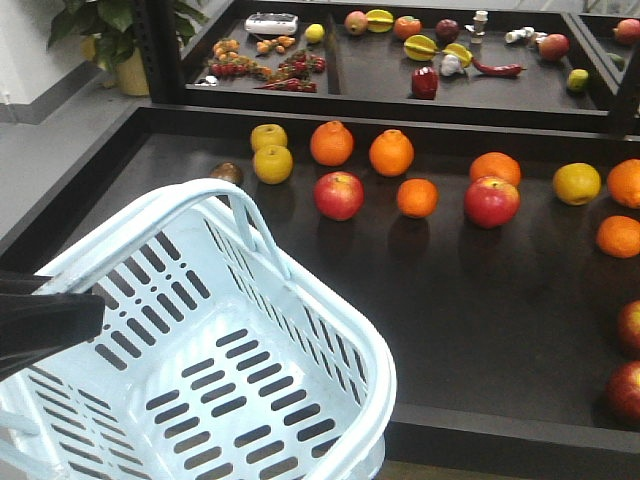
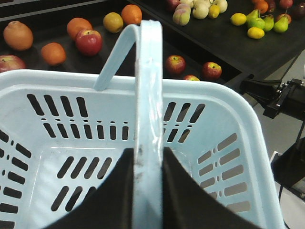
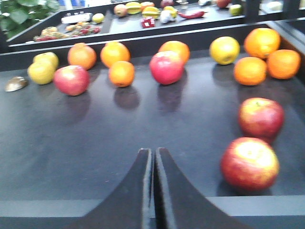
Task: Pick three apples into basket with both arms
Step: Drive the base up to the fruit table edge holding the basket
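Basket (image 2: 209,90) hangs from my left hand (image 2: 147,164), clamped on its handle (image 2: 148,95), so its open top waits at the front edge of the shelf (image 3: 95,143). My right hand (image 3: 153,160) is pressed shut and empty; the nearest apple (image 3: 249,163) lies on the shelf just right of it. Nothing is inside yet.

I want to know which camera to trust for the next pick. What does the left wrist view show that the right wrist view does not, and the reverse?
Only the left wrist view shows the pale blue basket, with nothing inside, and its handle clamped in the left claw. Only the right wrist view shows the right claw up close, shut and holding nothing, facing the dark shelf, with two red apples close by. Both views show red apples and oranges lying on that shelf.
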Tool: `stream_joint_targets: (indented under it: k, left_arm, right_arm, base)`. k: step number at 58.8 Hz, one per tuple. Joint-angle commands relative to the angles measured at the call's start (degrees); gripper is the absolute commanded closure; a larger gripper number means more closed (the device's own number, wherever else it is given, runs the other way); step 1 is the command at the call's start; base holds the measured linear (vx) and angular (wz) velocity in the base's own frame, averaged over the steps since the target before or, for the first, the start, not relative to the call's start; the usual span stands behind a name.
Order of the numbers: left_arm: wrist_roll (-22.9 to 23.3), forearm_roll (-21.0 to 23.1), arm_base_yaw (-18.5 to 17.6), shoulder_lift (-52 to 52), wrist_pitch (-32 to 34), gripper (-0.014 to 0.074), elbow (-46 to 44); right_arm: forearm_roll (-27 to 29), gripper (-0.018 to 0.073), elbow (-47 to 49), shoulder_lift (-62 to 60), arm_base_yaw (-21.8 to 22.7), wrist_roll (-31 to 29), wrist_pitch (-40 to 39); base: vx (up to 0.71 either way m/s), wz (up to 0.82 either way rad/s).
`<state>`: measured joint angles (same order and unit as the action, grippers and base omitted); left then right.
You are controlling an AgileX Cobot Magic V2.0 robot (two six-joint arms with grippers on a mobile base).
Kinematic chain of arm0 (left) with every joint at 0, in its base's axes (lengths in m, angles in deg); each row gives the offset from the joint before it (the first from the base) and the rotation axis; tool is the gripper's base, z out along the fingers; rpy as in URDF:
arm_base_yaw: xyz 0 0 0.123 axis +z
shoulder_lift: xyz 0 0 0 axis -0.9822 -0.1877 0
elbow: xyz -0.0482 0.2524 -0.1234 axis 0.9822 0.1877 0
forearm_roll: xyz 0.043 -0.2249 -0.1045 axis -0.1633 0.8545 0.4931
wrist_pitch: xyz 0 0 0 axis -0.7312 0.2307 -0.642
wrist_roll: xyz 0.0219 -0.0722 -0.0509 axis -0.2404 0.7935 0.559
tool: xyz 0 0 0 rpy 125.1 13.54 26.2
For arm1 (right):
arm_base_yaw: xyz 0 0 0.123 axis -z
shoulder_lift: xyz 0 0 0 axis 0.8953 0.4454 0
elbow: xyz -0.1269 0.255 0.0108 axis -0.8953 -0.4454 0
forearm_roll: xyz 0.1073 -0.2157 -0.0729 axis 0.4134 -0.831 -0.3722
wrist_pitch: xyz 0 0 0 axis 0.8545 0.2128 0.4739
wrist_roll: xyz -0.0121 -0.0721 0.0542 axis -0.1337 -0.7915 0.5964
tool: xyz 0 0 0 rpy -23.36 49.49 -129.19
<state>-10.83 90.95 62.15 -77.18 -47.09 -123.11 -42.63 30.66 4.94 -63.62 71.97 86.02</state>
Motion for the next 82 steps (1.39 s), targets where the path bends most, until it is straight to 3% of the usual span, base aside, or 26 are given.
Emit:
stream_joint_targets:
  k: [1,82]
  left_arm:
    - [0.14,3.73,-0.19,0.14,3.7,0.0602,-1.47]
    - [0.14,3.73,-0.19,0.14,3.7,0.0602,-1.47]
  right_arm:
    - [-0.96,0.0564,-0.51,-0.09,0.18,0.01,-4.16]
    - [-0.96,0.0564,-0.51,-0.09,0.18,0.01,-4.16]
  base:
    - [0.05,-0.22]
    - [0.07,-0.18]
